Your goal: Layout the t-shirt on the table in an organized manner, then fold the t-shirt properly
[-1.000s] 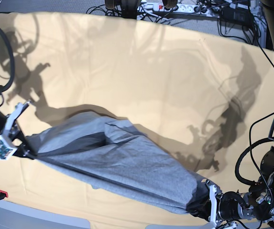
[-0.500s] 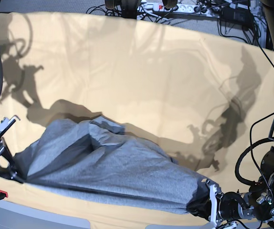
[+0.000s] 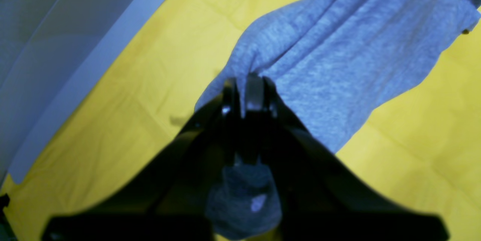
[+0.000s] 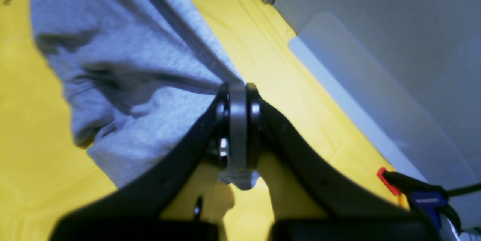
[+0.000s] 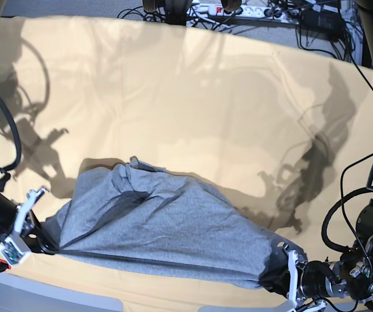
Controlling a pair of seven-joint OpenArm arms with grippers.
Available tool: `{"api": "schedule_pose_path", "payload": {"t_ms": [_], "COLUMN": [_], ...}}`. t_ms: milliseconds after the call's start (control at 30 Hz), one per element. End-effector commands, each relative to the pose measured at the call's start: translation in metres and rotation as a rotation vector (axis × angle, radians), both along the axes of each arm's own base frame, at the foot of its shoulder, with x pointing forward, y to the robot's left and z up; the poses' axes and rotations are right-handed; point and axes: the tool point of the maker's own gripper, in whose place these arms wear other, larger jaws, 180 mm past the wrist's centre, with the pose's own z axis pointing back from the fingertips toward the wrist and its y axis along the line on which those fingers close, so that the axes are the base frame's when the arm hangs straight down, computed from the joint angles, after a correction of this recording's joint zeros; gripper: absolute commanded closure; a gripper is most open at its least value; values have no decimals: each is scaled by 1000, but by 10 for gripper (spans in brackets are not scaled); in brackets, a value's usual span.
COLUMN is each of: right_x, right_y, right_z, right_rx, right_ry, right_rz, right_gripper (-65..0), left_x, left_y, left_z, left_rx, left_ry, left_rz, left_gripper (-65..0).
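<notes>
The heather-grey t-shirt is stretched plain side up along the front of the table, with a rumpled fold rising near its middle. My right gripper is shut on the shirt's end at the base view's left; the right wrist view shows the fabric pinched between the closed fingertips. My left gripper is shut on the opposite end, and in the left wrist view cloth bunches at its fingertips. No lettering shows.
Both grippers sit close to the table's front edge, beside a pale grey panel. A red-tipped clamp grips that edge near my right gripper. Cables and a power strip lie beyond the far edge.
My right gripper has come down and toward the front edge with its end of the shirt, so the fabric now lies lower and flatter. My left gripper shifted slightly toward the base view's right.
</notes>
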Motion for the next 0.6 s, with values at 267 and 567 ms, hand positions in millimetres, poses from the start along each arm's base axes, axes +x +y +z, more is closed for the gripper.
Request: {"api": "schedule_pose_path", "payload": {"t_ms": [267, 567], "right_x": [44, 56], "right_y": [22, 15], "right_z": [-8, -4], "right_rx": [94, 114], "right_ry": [26, 116], "right_rz": [1, -55], "right_gripper": [0, -437], "left_x": [7, 8], "left_y": [2, 6], "left_z": [31, 30], "left_rx": [-26, -17], "left_ry": [-66, -68], "left_rz": [10, 17], "left_gripper": [0, 0]}}
